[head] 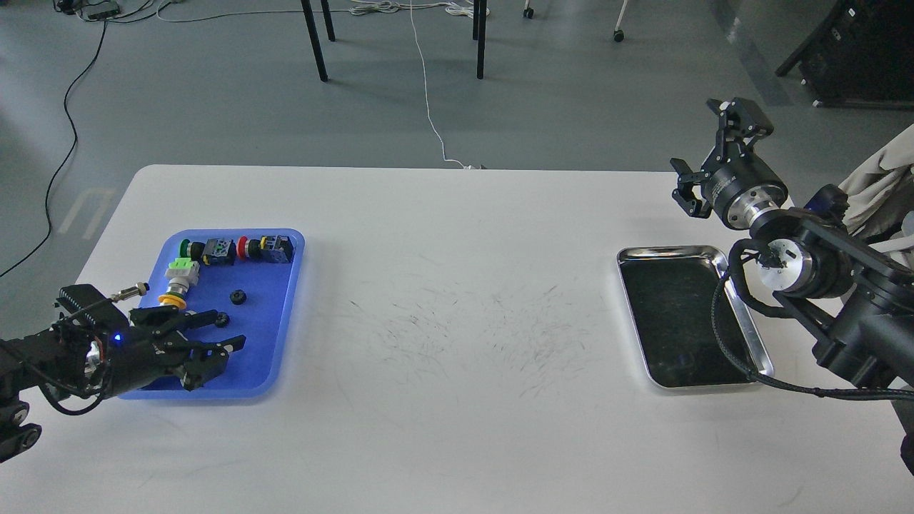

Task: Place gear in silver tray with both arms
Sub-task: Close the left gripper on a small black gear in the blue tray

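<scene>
At the lower left of the frame, our left arm (43,357) came in low over the white counter (443,300). Its pincer (232,332) hung over the near part of the blue tray (275,314), with its two fingers spread apart and nothing between them. A small black gear (222,320) lay in the blue tray just by the upper finger, and we could not tell if they touched. A second small black gear (238,297) lay a little higher up in the tray. Along the far edge of the blue tray sat a row of push buttons (239,250) in green, red, yellow and black. A silver piece of our left arm stuck out at the tray's left edge.

The middle of the counter had dark scratch marks (471,321).

At the right of the frame sat the silver tray (753,343), with nothing in its dark bottom. Our right arm (842,300) reached over its right rim. The right pincer (703,153) was held high in the upper right, beyond the tray, with its fingers spread wide and holding nothing.
</scene>
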Motion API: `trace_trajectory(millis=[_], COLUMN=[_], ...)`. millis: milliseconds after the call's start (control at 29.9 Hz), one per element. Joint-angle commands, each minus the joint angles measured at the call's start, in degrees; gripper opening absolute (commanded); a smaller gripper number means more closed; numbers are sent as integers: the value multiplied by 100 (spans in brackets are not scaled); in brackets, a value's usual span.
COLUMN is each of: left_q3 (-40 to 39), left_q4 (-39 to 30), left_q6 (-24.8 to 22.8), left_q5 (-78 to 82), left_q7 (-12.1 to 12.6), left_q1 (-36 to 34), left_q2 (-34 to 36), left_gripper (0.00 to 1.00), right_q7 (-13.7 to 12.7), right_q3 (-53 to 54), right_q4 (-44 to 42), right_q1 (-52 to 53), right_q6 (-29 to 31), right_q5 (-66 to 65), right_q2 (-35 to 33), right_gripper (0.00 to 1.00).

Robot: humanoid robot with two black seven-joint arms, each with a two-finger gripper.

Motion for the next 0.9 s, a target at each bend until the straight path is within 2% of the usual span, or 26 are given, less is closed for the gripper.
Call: trace_trajectory(millis=[0, 167, 368, 535, 769, 869], left_q3=[-31, -31, -57, -31, -4, -4], left_q4=[136, 180, 215, 575, 602, 602], left_q6=[17, 17, 52, 166, 210, 210], left_q5=[-58, -84, -84, -76, -67, -58], left_q7=[0, 0, 0, 0, 0, 0], left_q1=[-55, -47, -47, -56, -29, -29], left_q2=[-56, -74, -144, -337, -381, -373], left_gripper=[66, 66, 61, 58, 55, 51], right_q7=[0, 0, 0, 0, 0, 0], right_q3=[0, 0, 0, 0, 0, 0], right_q4=[0, 0, -9, 0, -9, -9], right_q1=[-1, 8, 17, 8, 8, 0], right_q6=[3, -6, -6, -41, -41, -41], right_q5=[9, 0, 0, 0, 0, 0], right_q2=[-36, -1, 26, -1, -18, -9], right_gripper=[99, 99, 99, 99, 99, 99])
